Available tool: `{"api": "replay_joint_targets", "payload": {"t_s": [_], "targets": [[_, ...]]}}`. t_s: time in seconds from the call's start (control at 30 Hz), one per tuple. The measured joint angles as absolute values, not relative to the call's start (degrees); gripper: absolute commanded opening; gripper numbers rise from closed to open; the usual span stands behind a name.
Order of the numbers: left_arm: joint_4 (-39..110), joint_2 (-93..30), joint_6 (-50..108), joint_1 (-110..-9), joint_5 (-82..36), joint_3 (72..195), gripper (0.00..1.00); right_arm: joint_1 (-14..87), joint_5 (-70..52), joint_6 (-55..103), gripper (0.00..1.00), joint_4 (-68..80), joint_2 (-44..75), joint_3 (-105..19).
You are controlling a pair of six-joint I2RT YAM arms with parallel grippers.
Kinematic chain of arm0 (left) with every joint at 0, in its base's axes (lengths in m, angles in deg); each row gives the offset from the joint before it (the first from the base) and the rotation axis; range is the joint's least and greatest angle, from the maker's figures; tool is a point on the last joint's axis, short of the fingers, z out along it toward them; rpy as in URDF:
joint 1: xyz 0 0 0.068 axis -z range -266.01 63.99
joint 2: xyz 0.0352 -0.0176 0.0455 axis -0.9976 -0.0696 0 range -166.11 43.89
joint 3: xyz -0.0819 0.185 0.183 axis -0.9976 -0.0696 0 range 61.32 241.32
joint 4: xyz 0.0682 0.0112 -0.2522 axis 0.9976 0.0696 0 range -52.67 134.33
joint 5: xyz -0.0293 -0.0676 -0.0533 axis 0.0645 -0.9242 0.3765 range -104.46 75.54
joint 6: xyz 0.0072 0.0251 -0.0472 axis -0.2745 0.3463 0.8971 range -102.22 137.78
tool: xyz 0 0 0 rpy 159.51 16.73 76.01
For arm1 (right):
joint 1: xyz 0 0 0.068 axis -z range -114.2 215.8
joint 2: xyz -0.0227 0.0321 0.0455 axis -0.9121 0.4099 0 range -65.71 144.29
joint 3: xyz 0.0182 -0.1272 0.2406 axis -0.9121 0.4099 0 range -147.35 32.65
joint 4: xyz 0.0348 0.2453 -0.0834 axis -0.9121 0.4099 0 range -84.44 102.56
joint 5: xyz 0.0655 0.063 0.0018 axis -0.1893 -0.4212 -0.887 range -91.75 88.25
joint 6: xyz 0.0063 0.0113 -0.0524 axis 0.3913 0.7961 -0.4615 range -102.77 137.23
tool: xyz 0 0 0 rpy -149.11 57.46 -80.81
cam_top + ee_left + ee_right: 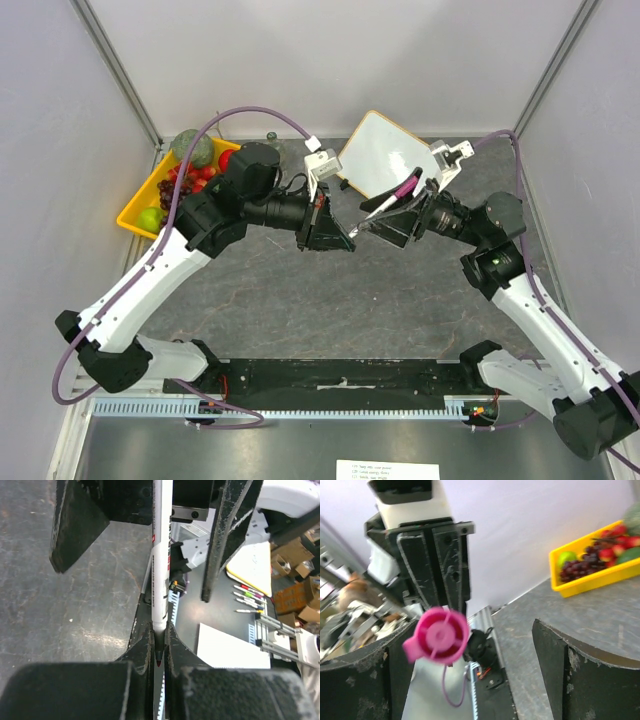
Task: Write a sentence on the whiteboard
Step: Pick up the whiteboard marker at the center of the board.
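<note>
Left claw [157, 635] pinches marker [161, 570] inside gaping right claw [470, 627], whiteboard [385, 155] behind.

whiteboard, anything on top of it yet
No writing on the visible part of the whiteboard. The marker and right arm cover its near edge, so that strip cannot be checked.

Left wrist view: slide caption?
Left tool clamps one end of the marker; right tool open around it.

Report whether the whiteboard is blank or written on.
Blank where visible: the whiteboard shows plain white, no marks, in the top view; the right arm overlaps one edge.
</note>
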State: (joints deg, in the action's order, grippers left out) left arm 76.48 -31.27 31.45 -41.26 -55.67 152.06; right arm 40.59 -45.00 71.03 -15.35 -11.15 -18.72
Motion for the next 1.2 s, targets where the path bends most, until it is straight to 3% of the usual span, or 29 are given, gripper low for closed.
{"api": "replay_joint_targets", "payload": {"t_s": [0.13, 0.27, 0.47, 0.67, 0.87, 0.97, 1.1, 1.2], "targets": [[77.5, -30.8, 30.5, -41.3, -59.1, 152.1, 0.02, 40.7, -52.7, 75.5, 0.94, -21.1, -10.0, -18.7], [78.3, -30.7, 29.8, -41.3, -61.3, 152.1, 0.02, 40.8, -57.0, 76.7, 0.71, -23.4, -10.4, -18.7], [79.2, -30.8, 29.2, -41.3, -62.6, 152.3, 0.02, 40.9, -60.3, 75.0, 0.51, -20.5, -10.5, -19.9], [79.5, -30.9, 28.8, -41.3, -63.6, 152.8, 0.02, 40.9, -60.9, 73.2, 0.49, -17.3, -10.5, -20.1], [80.8, -31.1, 28.4, -41.3, -64.5, 152.9, 0.02, 40.9, -60.6, 73.0, 0.57, -16.2, -10.5, -20.3], [81.4, -31.1, 28.1, -41.3, -64.6, 152.9, 0.02, 40.9, -60.3, 73.5, 0.54, -16.4, -10.5, -20.3], [81.6, -31.1, 27.9, -41.3, -64.6, 152.9, 0.02, 40.9, -60.2, 75.4, 0.35, -18.4, -10.0, -20.3], [81.8, -31.1, 27.9, -41.3, -64.4, 152.9, 0.02, 40.9, -60.4, 76.6, 0.25, -19.7, -9.8, -20.3]]}}
